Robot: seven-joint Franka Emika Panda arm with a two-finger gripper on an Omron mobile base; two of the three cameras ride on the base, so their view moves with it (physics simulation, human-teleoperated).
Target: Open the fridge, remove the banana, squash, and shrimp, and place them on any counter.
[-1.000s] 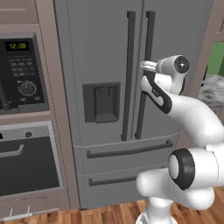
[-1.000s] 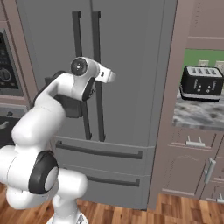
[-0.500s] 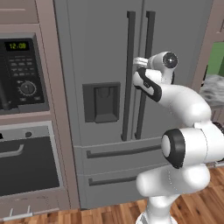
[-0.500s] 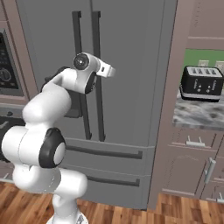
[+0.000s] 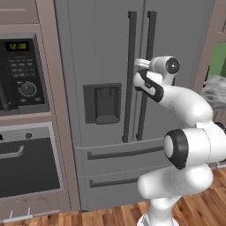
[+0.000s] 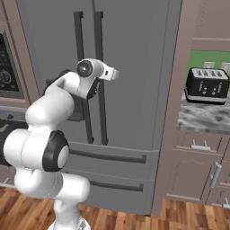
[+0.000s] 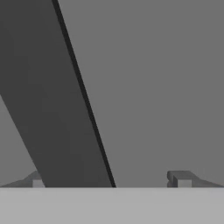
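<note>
We saw a tall plain grey French-door fridge (image 5: 101,57) with long dark handles (image 5: 130,75), a black toaster (image 6: 207,85) and a grey-and-white marbled stone counter (image 6: 204,117).

The tall grey French-door fridge (image 5: 106,66) is shut, hiding its contents. Its top runs past the frame. The black toaster's (image 6: 207,85) slots are plain to see.

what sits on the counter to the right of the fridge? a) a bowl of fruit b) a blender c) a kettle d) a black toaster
d, a black toaster with slots on top stands on the marbled counter to the right of the grey fridge in the right base view.
</note>
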